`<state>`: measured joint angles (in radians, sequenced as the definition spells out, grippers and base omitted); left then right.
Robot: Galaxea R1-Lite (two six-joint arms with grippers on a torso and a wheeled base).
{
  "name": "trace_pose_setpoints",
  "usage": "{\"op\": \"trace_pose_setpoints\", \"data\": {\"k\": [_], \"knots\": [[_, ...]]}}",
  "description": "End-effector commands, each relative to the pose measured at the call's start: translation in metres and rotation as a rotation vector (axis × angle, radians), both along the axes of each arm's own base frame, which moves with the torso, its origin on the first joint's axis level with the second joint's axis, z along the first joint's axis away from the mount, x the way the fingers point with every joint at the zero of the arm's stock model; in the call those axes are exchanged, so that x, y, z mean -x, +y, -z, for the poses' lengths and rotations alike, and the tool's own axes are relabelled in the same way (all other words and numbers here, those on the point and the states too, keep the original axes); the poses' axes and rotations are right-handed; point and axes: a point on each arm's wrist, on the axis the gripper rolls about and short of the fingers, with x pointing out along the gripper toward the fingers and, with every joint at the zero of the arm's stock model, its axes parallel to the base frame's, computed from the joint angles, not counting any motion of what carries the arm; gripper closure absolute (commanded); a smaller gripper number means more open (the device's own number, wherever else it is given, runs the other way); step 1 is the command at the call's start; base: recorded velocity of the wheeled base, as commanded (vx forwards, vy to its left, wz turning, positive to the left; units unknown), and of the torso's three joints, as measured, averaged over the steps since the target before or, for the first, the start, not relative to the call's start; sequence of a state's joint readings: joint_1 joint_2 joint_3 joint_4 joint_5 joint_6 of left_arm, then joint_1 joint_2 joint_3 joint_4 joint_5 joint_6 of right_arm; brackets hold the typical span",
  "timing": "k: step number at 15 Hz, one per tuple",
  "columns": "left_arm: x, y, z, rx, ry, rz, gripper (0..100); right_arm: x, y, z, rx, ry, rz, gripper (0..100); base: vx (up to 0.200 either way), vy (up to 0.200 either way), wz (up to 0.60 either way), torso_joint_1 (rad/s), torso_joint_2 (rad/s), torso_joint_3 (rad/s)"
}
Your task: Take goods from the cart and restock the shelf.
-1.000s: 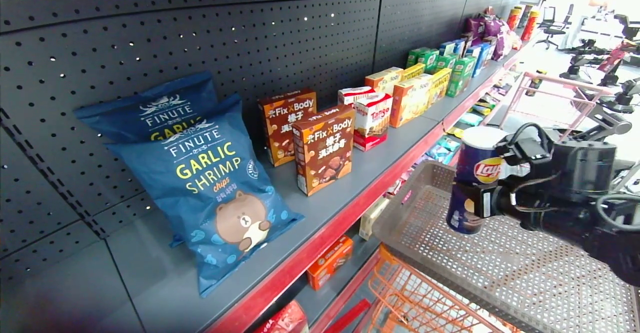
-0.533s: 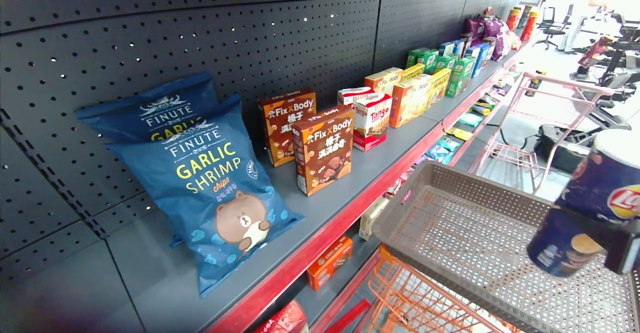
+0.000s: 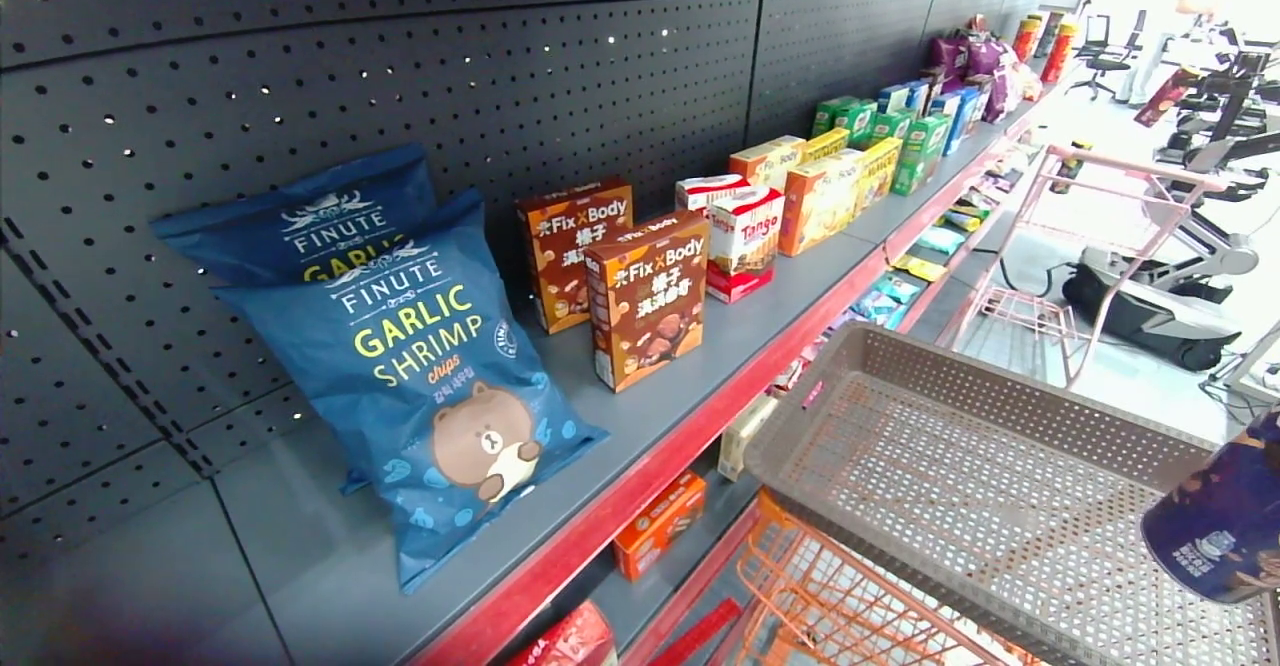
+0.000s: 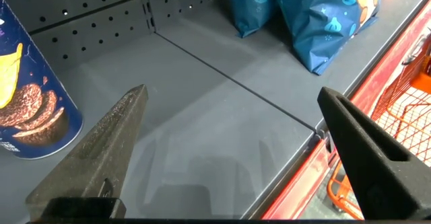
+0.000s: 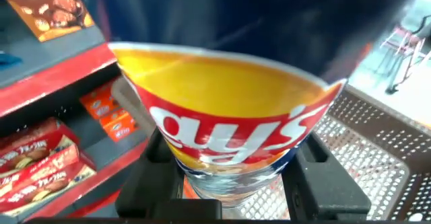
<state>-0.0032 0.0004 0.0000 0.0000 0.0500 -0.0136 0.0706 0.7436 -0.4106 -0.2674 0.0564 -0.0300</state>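
Note:
A dark blue chip can (image 3: 1222,526) hangs at the near right edge of the head view, over the grey perforated cart basket (image 3: 940,466). In the right wrist view my right gripper (image 5: 236,183) is shut on this can (image 5: 229,109), with a finger on either side of it. My left gripper (image 4: 229,150) is open above a bare stretch of the grey shelf (image 4: 215,116), nothing between its fingers. Another blue chip can (image 4: 27,96) stands upright on that shelf beside the left gripper.
Two blue shrimp-chip bags (image 3: 420,366) lean on the pegboard, then brown boxes (image 3: 645,296), wafer boxes (image 3: 745,236) and more boxes (image 3: 830,191) along the shelf (image 3: 720,356). Lower shelves hold red and orange packs (image 3: 660,521). A pink cart (image 3: 1090,246) stands farther off.
The right arm has carried the chip can rightwards and up, from above the basket's middle to the near right edge of the head view. The arm itself has left that view.

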Motion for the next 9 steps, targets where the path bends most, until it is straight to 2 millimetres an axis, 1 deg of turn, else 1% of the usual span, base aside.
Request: {"op": "trace_pose_setpoints", "data": {"k": [1, 2, 4, 5, 9], "knots": [[0.0, 0.0, 0.0, 0.0, 0.0, 0.001, 0, 0.0016, -0.0004, -0.001, 0.001, -0.003, 0.004, 100, 0.0, 0.0, 0.0, 0.0, 0.0, 0.0], [0.0, -0.0002, 0.0, -0.004, 0.0, 0.007, 0, 0.0014, -0.0003, 0.0017, 0.0, 0.016, 0.003, 100, 0.0, 0.0, 0.0, 0.0, 0.0, 0.0], [0.0, -0.0006, 0.0, -0.009, 0.0, 0.027, 0, -0.0002, -0.0002, 0.0005, 0.0, 0.017, 0.003, 100, 0.0, 0.0, 0.0, 0.0, 0.0, 0.0], [0.0, -0.0006, 0.0, -0.006, 0.0, 0.027, 0, -0.0034, -0.0001, -0.0004, 0.001, 0.025, 0.006, 100, -0.2, 0.0, 0.0, 0.002, 0.01, 0.002], [0.0, -0.0006, 0.0, -0.003, 0.0, 0.027, 0, -0.0043, -0.0001, -0.0028, 0.001, 0.022, 0.007, 100, -0.2, 0.0, 0.0, 0.0, 0.0, 0.006]]}}
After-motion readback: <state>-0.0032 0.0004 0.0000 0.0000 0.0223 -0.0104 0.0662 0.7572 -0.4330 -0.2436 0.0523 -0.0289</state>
